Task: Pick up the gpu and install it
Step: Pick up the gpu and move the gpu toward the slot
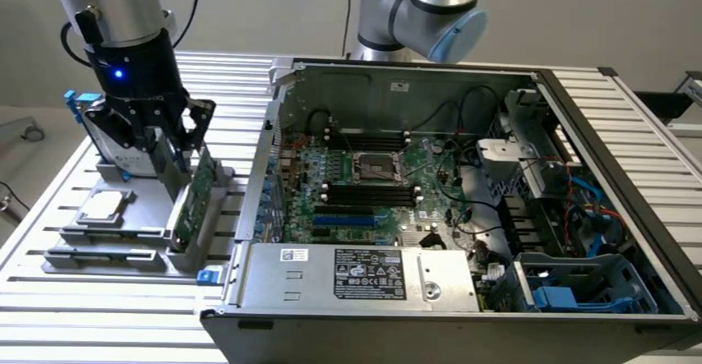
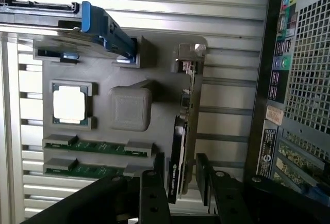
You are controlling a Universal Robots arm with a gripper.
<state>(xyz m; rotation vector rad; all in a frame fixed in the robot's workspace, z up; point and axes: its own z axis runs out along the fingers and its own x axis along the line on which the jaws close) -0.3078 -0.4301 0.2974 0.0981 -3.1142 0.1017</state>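
Your arm's jaws point(image 2: 179, 158) stand open astride the gpu point(image 1: 197, 204), one finger on each face of the card with a sliver of daylight either side, holding nothing. The card stands on its long edge in the grey parts holder point(image 2: 160, 43) on the slatted counter point(image 1: 99, 323), just outside the open computer case point(image 1: 406, 85), off its wall on the exterior view's left. Farther from the case in the same holder lie the square processor chip point(image 2: 68, 104), two memory sticks point(image 2: 98, 146) and the blue-framed hard drive point(image 2: 103, 25), all untouched.

By the look of it you are at the pick-up: jaws lined up on the card, grip not yet made, and the motherboard point(image 1: 362, 175) inside the case waits without it. A grip from here calls for the jaws to meet squarely on the board and its black cover, low enough to bite. The lift would have to be straight up out of the holder, so the card does not bind or tip.
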